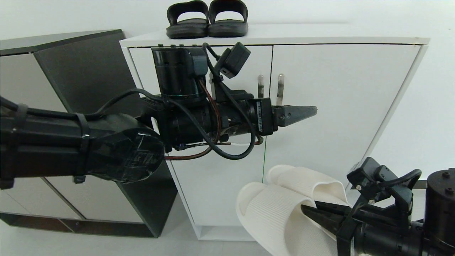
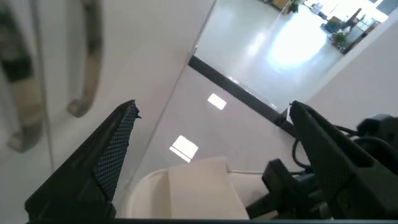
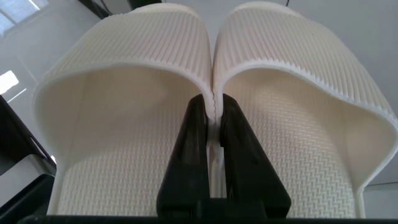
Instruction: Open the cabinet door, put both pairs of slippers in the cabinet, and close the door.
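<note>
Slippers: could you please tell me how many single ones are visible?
4. Two black rubber slide slippers sit side by side atop the white cabinet; two white ribbed slippers are pinched together in the right gripper. Its closed doors may hide more.

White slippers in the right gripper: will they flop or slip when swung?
Likely light foam: the white slippers hold their arched shape, so little flop. The right gripper pinches only their inner edges, so they may pivot; texture may limit slipping.
</note>
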You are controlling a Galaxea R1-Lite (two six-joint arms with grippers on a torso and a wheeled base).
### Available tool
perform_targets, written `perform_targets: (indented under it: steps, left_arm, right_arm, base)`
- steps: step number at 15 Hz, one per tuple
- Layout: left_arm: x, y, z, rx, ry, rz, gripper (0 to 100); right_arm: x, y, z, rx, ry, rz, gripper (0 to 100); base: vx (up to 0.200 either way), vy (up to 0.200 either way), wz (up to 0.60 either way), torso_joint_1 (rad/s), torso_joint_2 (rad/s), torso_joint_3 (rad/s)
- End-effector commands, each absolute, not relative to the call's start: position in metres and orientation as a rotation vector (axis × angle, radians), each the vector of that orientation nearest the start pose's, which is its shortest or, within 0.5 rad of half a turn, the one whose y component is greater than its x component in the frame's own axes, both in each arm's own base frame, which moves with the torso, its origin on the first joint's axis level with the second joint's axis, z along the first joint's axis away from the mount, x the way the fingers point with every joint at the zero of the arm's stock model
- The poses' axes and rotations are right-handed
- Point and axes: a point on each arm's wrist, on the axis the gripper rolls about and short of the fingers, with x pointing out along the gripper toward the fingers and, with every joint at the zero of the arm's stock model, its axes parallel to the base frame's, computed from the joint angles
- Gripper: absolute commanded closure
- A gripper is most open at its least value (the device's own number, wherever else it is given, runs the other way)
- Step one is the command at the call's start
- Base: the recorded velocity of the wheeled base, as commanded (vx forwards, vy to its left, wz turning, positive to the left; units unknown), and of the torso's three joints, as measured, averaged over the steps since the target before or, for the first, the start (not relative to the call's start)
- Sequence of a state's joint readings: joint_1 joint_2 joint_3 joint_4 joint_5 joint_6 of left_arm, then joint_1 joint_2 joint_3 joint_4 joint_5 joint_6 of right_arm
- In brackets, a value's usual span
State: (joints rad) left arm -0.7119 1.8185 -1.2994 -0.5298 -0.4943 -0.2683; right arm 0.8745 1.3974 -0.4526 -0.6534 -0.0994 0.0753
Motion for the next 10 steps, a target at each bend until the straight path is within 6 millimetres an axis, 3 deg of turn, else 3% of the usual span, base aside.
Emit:
perform_targets:
  steps: [1,5,10]
  left_arm:
    - [0.277,-0.250,0.268,-0.233,0.147,-1.180,0]
    - [0.281,-0.250,0.279,-0.189,0.060,-1.075,0]
    - [0.305,-0.265,0.272,-0.183,0.053,-1.027,0]
  right_arm:
    - [0.138,0.161,0.167,-0.073,0.300,0.758,100]
    - [0.137,0.161,0.168,-0.070,0.298,0.764,100]
    - [0.137,0.161,0.168,-0.070,0.296,0.762,100]
  base:
    - [0.000,0.000,0.00,0.000,0.00,0.000]
    - [0.000,0.000,0.00,0.000,0.00,0.000]
    - [0.000,0.000,0.00,0.000,0.00,0.000]
